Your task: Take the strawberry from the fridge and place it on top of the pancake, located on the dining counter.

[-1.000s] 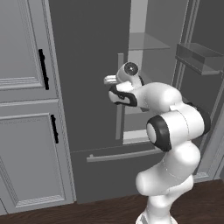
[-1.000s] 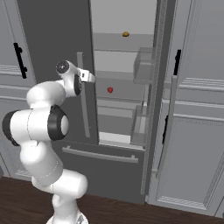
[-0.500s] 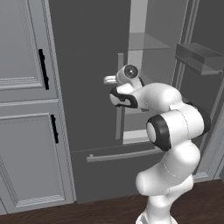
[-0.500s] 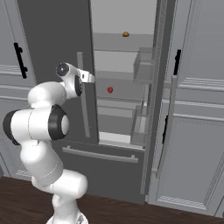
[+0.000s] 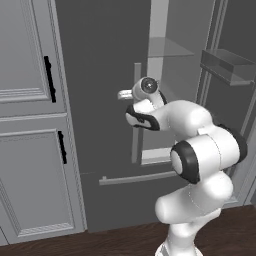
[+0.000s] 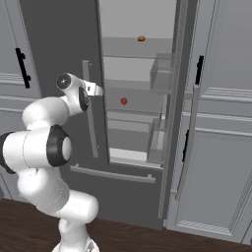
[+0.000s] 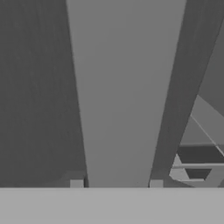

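The right base view looks into the open fridge (image 6: 142, 64): the strawberry (image 6: 124, 101) lies on a middle glass shelf, and a small orange-brown lump (image 6: 141, 38) sits on the shelf above it. In the left base view the fridge interior shows only glass shelves and a door bin (image 5: 227, 65). The end effector (image 7: 116, 183) is at the vertical bar handle (image 6: 90, 115) of the fridge's slightly open left door; in the hand view its fingertips (image 7: 76, 183) stand apart on either side of the handle, gripping it. No writing is legible.
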Motion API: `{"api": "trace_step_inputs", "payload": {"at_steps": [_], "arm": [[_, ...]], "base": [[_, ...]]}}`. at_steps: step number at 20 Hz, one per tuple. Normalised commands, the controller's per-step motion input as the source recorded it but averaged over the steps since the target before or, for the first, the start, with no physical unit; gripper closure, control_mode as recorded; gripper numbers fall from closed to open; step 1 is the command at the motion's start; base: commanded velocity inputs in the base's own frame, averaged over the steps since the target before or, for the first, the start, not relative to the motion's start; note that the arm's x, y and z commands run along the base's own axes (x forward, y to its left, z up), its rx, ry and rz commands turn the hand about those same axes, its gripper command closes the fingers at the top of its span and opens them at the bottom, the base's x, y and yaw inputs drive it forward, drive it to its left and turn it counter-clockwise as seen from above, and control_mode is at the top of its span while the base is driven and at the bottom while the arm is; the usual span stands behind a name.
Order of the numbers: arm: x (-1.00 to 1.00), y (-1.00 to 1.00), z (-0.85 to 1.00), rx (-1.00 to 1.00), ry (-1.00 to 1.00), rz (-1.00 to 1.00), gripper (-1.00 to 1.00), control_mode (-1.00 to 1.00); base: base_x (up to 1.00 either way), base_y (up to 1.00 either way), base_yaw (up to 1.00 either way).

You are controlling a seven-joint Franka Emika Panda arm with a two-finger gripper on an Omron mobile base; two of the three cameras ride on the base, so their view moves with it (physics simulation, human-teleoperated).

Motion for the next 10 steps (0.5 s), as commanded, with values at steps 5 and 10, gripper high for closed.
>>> {"api": "trace_step_inputs", "payload": {"at_steps": [5, 10], "arm": [[-0.94, 0.48, 0.29, -0.03, -0.01, -0.06, 1.00, -1.00], [-0.88, 0.90, 0.30, -0.07, 0.00, -0.10, 1.00, -1.00]], "base": [[0.00, 0.00, 0.00], [0.00, 0.00, 0.00]]}}
